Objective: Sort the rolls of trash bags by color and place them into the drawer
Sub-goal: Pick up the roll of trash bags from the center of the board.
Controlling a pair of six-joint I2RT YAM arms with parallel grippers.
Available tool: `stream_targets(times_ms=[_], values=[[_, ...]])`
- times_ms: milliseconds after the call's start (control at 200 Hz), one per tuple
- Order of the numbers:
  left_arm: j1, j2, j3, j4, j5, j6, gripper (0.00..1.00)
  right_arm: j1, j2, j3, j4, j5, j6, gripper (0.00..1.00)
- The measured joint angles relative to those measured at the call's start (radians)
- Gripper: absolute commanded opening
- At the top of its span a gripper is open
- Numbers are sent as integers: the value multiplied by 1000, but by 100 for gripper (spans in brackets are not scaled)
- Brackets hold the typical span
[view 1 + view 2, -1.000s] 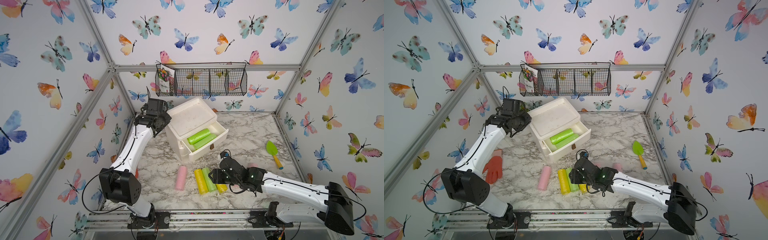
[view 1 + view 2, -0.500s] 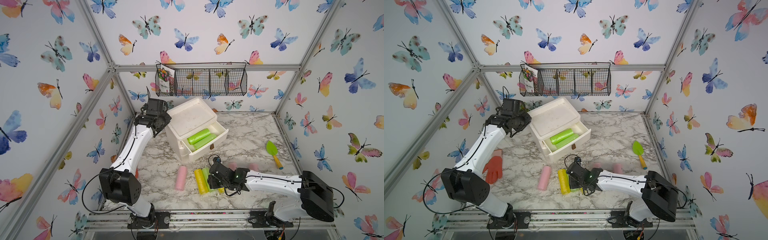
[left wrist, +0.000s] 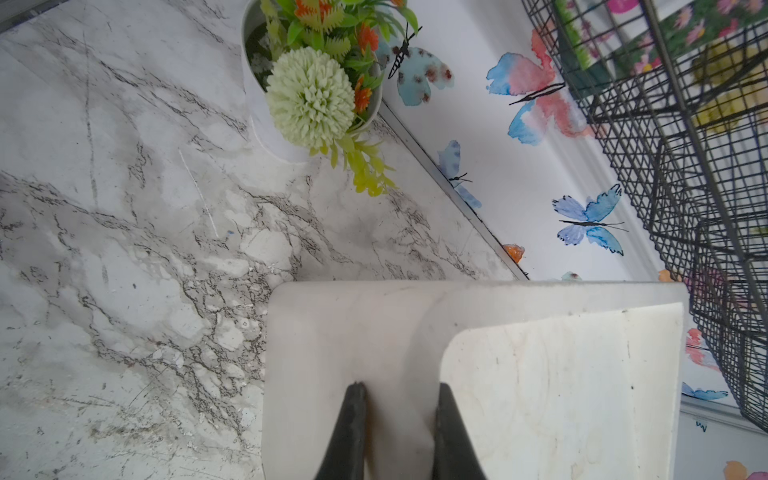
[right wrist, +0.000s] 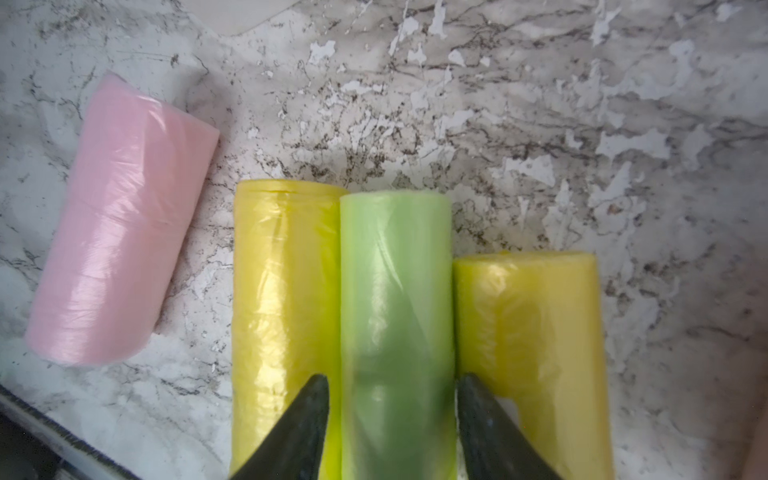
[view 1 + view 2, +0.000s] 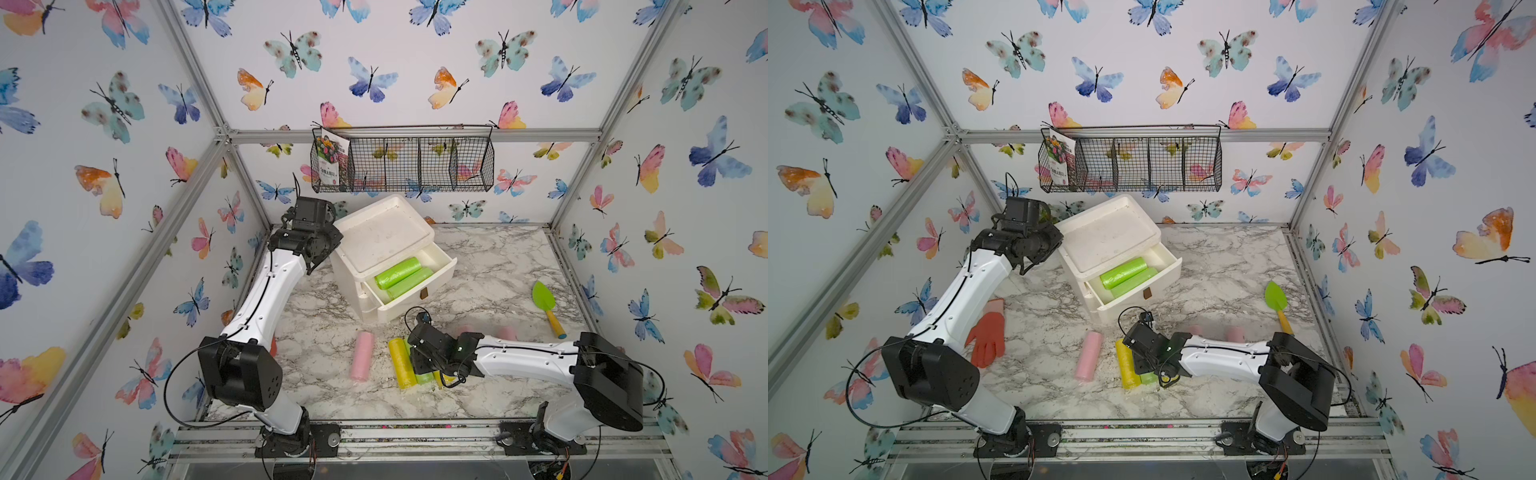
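The white drawer stands pulled out of its cabinet with two green rolls inside. On the marble lie a pink roll, a yellow roll, a green roll and another yellow roll, the last three side by side. My right gripper is open, its fingers straddling the green roll close to its sides. Two more pink rolls lie behind the right arm. My left gripper is shut on the cabinet's back left rim.
A green trowel with a yellow handle lies at the right. An orange glove lies beside the left arm. A potted plant stands in the back left corner. A wire basket hangs on the back wall above the cabinet.
My right gripper has moved left and down onto the row of rolls, and its jaws have narrowed around the green one. The left arm has not moved.
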Motion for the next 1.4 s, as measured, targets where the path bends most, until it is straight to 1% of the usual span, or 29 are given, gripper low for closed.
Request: stream_targets(times_ms=[365, 461, 531, 851, 986, 1196, 1402], values=[[0, 0, 0, 0, 0, 0, 0, 0, 32, 0, 15, 14, -6, 49], [0, 0, 0, 0, 0, 0, 0, 0, 33, 0, 15, 16, -7, 44], [0, 0, 0, 0, 0, 0, 0, 0, 34, 0, 15, 18, -9, 38], [0, 0, 0, 0, 0, 0, 0, 1, 15, -3, -8, 22, 3, 36], [0, 0, 0, 0, 0, 0, 0, 1, -63, -14, -66, 20, 21, 36], [0, 0, 0, 0, 0, 0, 0, 1, -280, -13, -132, -7, 50, 35], [0, 0, 0, 0, 0, 0, 0, 1, -445, 42, -210, -46, 98, 34]])
